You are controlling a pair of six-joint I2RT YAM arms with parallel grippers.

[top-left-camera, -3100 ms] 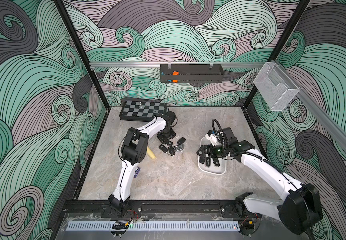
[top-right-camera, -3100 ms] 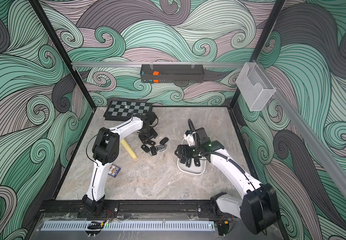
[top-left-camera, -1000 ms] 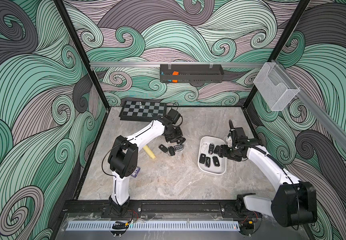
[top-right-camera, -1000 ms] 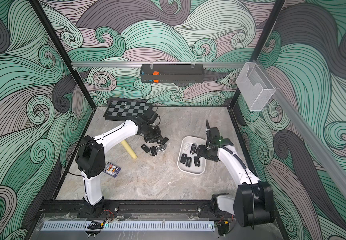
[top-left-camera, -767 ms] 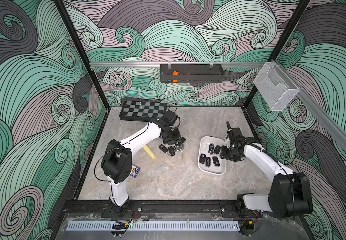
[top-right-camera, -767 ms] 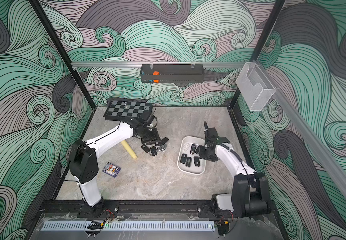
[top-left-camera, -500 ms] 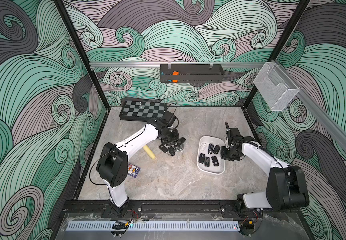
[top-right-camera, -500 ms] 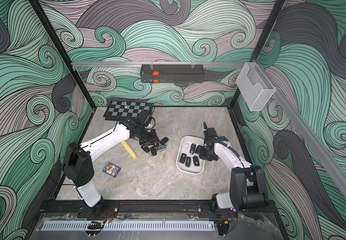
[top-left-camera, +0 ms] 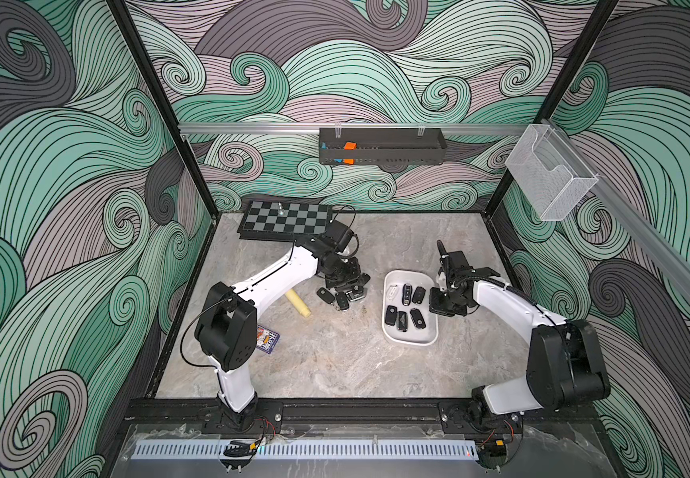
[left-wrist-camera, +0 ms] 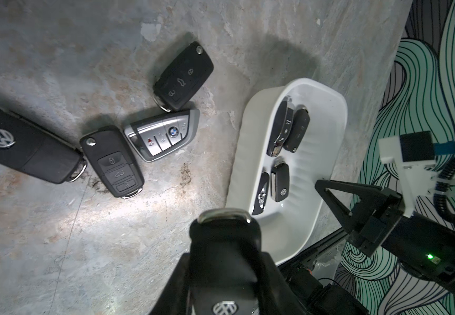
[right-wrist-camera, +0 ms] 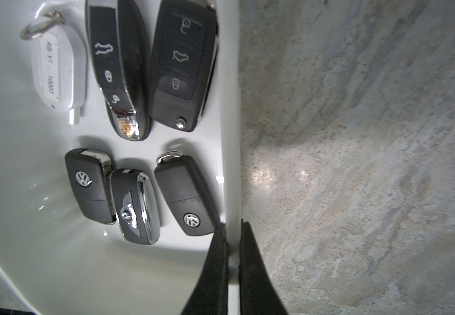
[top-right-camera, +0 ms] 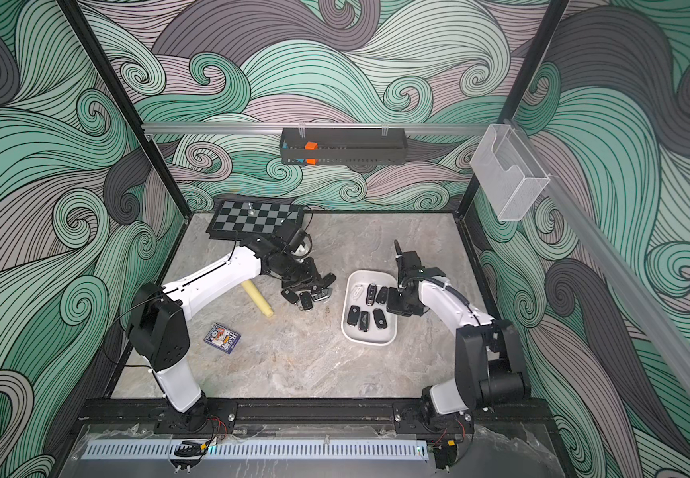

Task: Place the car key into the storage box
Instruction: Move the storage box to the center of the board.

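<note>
My left gripper (left-wrist-camera: 225, 261) is shut on a black car key (left-wrist-camera: 225, 240) with a metal loop, held well above the table beside a pile of several loose keys (left-wrist-camera: 163, 135). In both top views that gripper (top-left-camera: 351, 281) (top-right-camera: 314, 283) hangs over the pile, left of the storage box. The white storage box (top-left-camera: 411, 340) (top-right-camera: 370, 340) (left-wrist-camera: 248, 141) holds several black fobs and a white tag. My right gripper (right-wrist-camera: 233, 226) (top-left-camera: 438, 304) is shut on the box's right wall (right-wrist-camera: 230, 136), one finger inside and one outside.
A chessboard (top-left-camera: 285, 219) lies at the back left. A yellow cylinder (top-left-camera: 298, 304) and a card pack (top-left-camera: 268, 337) lie near the left arm. A black tray (top-left-camera: 380, 151) and a wire basket (top-left-camera: 550, 174) hang on the walls.
My right gripper has closed on the storage box's right wall. The left arm's base has swung left while its gripper stays over the key pile, now holding the key.
</note>
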